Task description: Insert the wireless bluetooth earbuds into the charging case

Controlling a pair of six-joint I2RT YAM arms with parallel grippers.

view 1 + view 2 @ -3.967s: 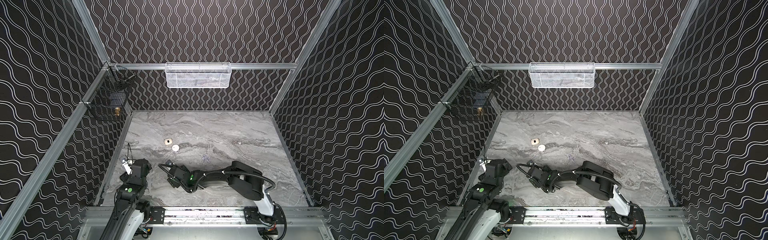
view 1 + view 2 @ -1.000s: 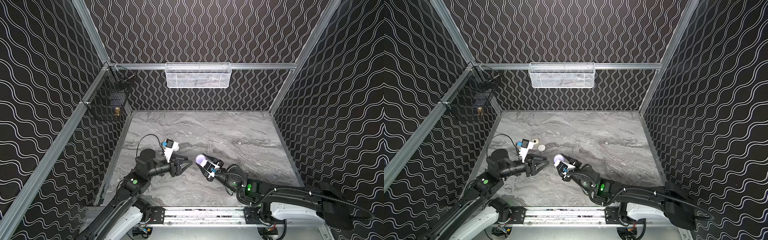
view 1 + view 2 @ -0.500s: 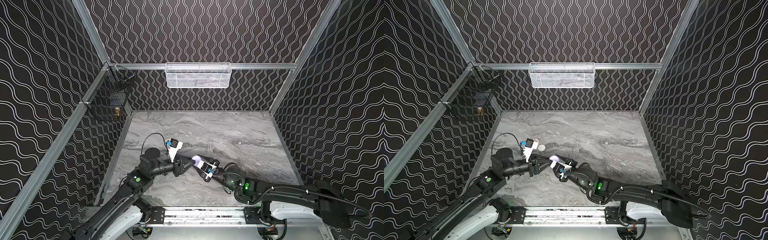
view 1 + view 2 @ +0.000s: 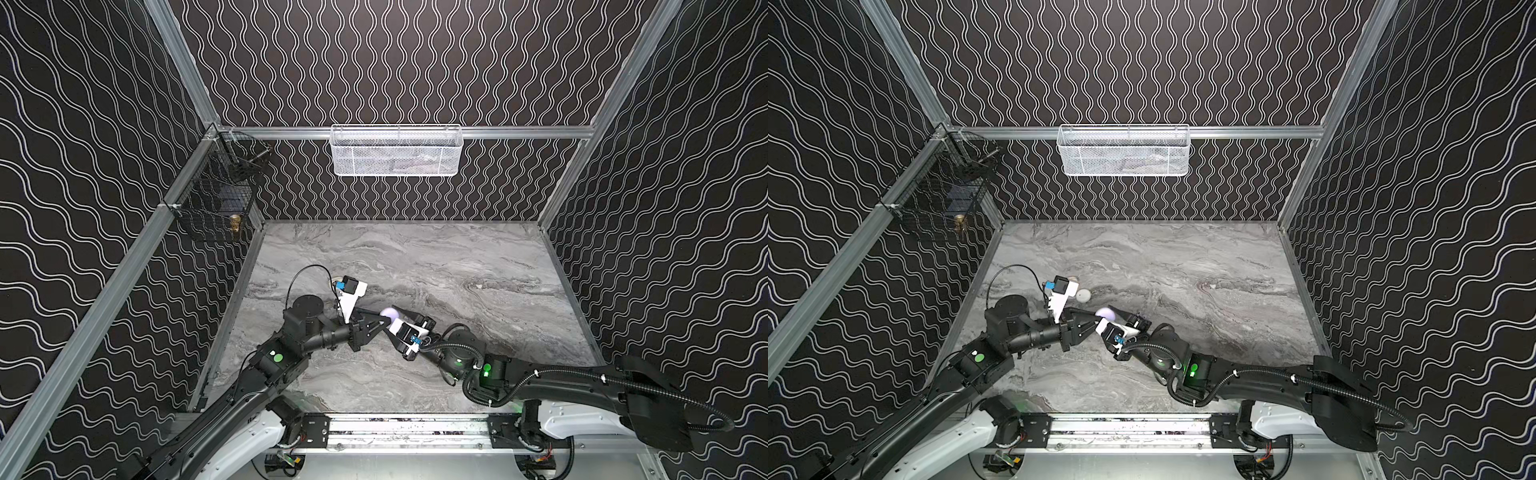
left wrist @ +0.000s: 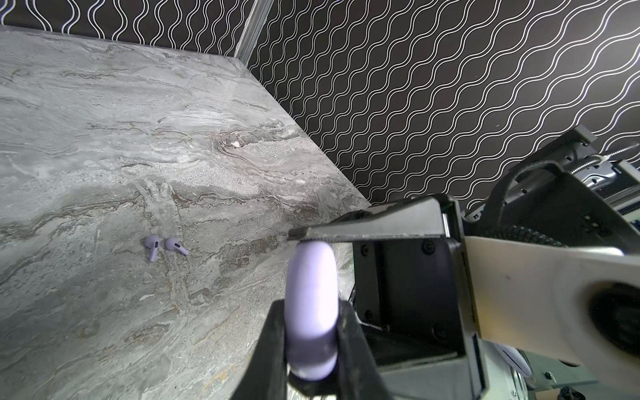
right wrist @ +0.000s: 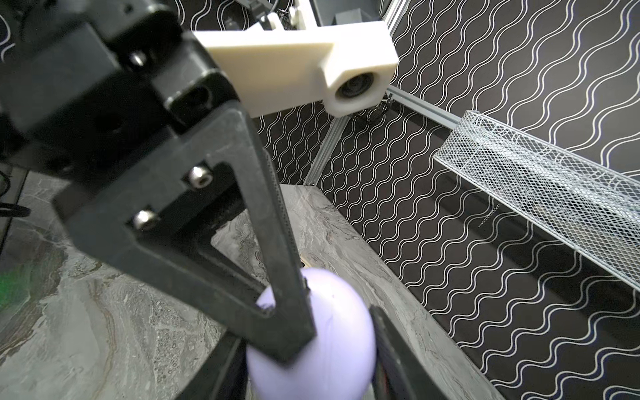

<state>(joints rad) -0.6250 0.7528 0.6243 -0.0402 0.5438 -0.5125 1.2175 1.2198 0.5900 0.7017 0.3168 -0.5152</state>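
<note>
From the left, your left arm reaches high over the grey marble table (image 4: 457,266), and a small white round case (image 4: 1083,295) lies on the table just beyond its wrist camera. Your left hand (image 4: 379,320) is pressed shut on the lilac charging case (image 5: 311,277), its two fingers (image 5: 270,339) flat against the case's broad faces. The case hangs in the air above the table, near the front and left of centre, where the two hands meet. Your right hand (image 4: 394,318) comes in from the right and pinches the same case, partly closed, with one finger (image 5: 374,221) bearing on its narrow rim. The crossed grips look like a hold for prying the lid: one hand steadies the body while the other finds purchase. The case appears closed, with no gap showing. From the left wrist camera it is edge-on, a slim oval. Its long axis runs from the left hand's fingers to the right hand's finger, and its thin side spans the left grip. You cannot tell which end carries the lid. Farther right, the two lilac earbuds (image 5: 151,245) lie flat on the table, well apart from the case. Their heads are close together and their stems fan apart. Both top views hide them.
</note>
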